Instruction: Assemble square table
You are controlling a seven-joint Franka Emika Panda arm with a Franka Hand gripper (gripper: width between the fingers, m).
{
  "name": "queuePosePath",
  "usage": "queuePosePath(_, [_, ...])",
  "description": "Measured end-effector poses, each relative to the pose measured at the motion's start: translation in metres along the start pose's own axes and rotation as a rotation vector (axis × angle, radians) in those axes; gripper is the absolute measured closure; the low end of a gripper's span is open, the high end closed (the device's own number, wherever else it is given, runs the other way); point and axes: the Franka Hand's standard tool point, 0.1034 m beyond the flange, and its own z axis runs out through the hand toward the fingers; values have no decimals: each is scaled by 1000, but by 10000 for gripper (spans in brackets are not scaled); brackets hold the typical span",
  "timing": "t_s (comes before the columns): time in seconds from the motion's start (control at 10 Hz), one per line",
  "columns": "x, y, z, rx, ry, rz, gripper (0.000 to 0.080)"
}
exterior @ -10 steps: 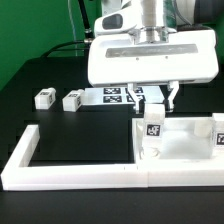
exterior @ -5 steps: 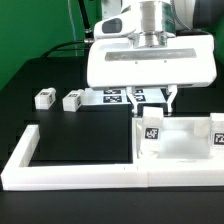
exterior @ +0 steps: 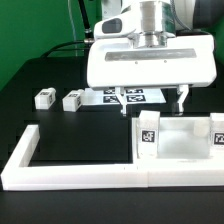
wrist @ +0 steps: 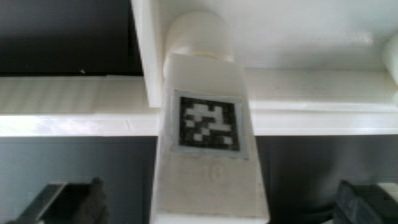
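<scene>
The square table's white slab [exterior: 182, 146] lies at the exterior view's right, inside the border wall. One tagged white leg [exterior: 148, 133] stands upright at its near left corner. A second leg [exterior: 217, 136] stands at the right edge. My gripper [exterior: 151, 99] hangs just above the first leg, open wide, with one finger [exterior: 122, 101] on each side and neither touching it. In the wrist view the leg [wrist: 206, 130] fills the middle. The dark fingertips [wrist: 71, 202] sit far apart at either side of it, so my gripper [wrist: 217, 204] is empty.
Two loose tagged leg blocks [exterior: 44, 98] [exterior: 72, 100] lie on the black table at the exterior view's left. The marker board [exterior: 120, 96] lies behind the gripper. The long white L-shaped border wall [exterior: 60, 176] runs along the front and left.
The fingers have spread much wider apart around the leg. The leg now stands free at the slab corner, slightly lower and more to the left than before.
</scene>
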Motion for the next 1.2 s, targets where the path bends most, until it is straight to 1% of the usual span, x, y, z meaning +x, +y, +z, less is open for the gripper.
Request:
queuePosePath(0.4, [0, 0, 0, 0, 0, 0, 151])
queuePosePath(0.5, [-5, 1, 3, 13, -50, 43, 151])
queuePosePath(0.6, [-3, 1, 4, 40, -139, 116, 151])
queuePosePath(0.7, [0, 0, 7, 50, -192, 168, 151])
queuePosePath(0.8, [-2, 0, 14, 57, -230, 184, 151])
queuePosePath(0.9, [-4, 4, 18, 54, -233, 189, 151])
queuePosePath(1.2, [-4, 3, 18, 54, -232, 187, 151])
